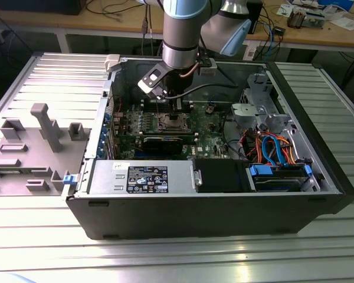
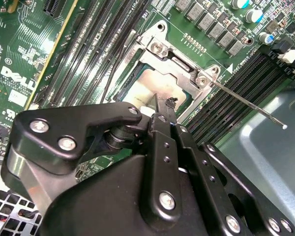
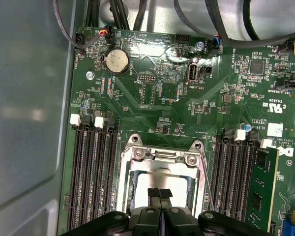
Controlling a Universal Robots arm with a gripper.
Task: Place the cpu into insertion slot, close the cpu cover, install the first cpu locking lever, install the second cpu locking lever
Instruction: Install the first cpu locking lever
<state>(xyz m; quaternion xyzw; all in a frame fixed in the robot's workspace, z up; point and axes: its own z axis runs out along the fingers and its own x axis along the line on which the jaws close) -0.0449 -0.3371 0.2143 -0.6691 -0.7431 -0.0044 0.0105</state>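
Pinched shut and empty, the gripper [image 3: 160, 192] sits just over the cpu cover [image 3: 162, 158], thin stiff metal likely best pressed at its rim.

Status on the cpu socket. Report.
Gripper shut, tips over cpu cover. Cpu seated under the cover frame. One locking lever sticks out, unlatched.

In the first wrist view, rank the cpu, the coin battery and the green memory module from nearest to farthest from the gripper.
1. cpu, directly at the fingertips of the gripper.
2. green memory module, standing off to one side of the cpu.
3. coin battery, well beyond the cpu, near the far edge of the motherboard.
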